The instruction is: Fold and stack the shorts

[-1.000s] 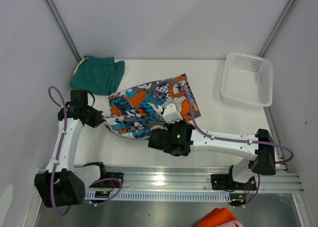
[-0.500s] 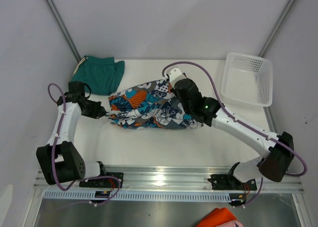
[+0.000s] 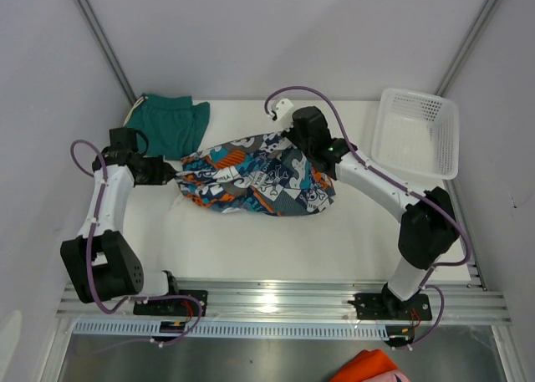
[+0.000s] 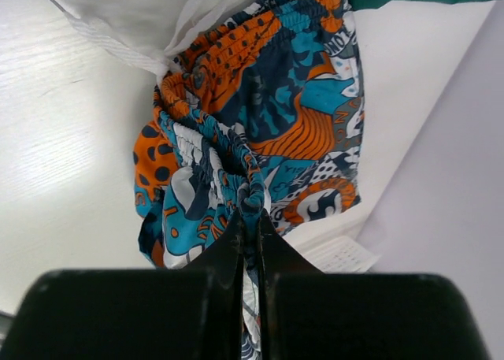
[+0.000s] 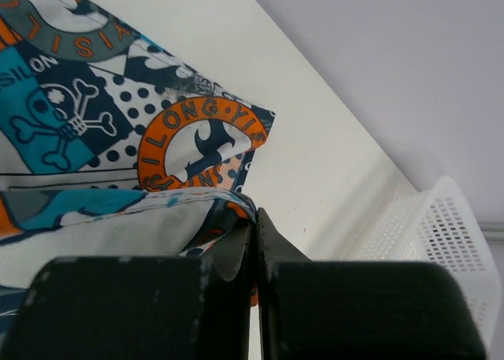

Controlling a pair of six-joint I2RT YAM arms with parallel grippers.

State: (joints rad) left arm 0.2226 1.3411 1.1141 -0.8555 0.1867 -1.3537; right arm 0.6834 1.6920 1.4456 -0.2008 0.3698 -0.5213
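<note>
The printed shorts (image 3: 255, 181) in orange, blue, white and navy hang bunched over the middle of the table. My left gripper (image 3: 170, 173) is shut on their gathered waistband (image 4: 250, 193) at the left end. My right gripper (image 3: 294, 145) is shut on a hem corner (image 5: 246, 204) at their far right side. The dark teal-green shorts (image 3: 165, 124) with a pale drawstring lie crumpled at the far left corner, just beyond the left gripper and apart from both grippers.
A white plastic mesh basket (image 3: 415, 133) stands at the far right of the table and shows in the right wrist view (image 5: 441, 242). An orange cloth (image 3: 372, 369) lies below the front rail, off the table. Grey walls close in left, right and behind.
My right arm swung from the near middle across to the far side, carrying the shorts' corner over. The left gripper shifted slightly toward the far side with the waistband. The shorts now hang bunched between the grippers.
</note>
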